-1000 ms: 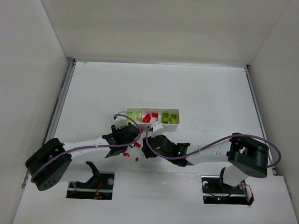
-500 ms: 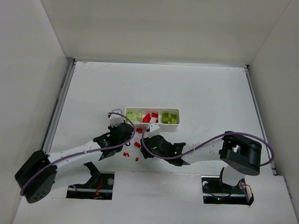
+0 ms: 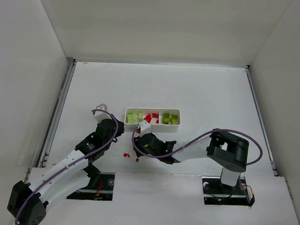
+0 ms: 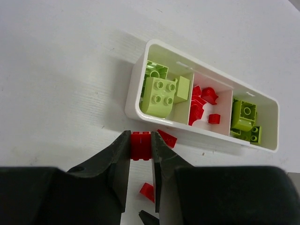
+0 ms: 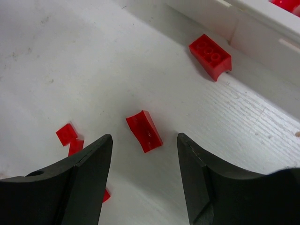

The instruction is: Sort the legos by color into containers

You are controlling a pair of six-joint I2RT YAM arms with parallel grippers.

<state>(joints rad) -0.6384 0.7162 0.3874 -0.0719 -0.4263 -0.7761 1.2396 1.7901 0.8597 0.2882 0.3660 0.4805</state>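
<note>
A white desk (image 3: 191, 89) sits boxed in by plain white walls (image 3: 159, 23). The white tray (image 4: 136, 96) lies mid-desk, with yellow-green legos (image 4: 158, 93) in its two end compartments and red legos (image 4: 204, 96) in the middle one. The left arm reaches in from the near left, its left hand (image 4: 140, 157) pinched on a red brick (image 4: 140, 146) just short of the tray's near wall. The right arm bends low and leftward. The right hand (image 5: 144, 138) is spread wide and empty over a loose red piece (image 5: 144, 131).
</note>
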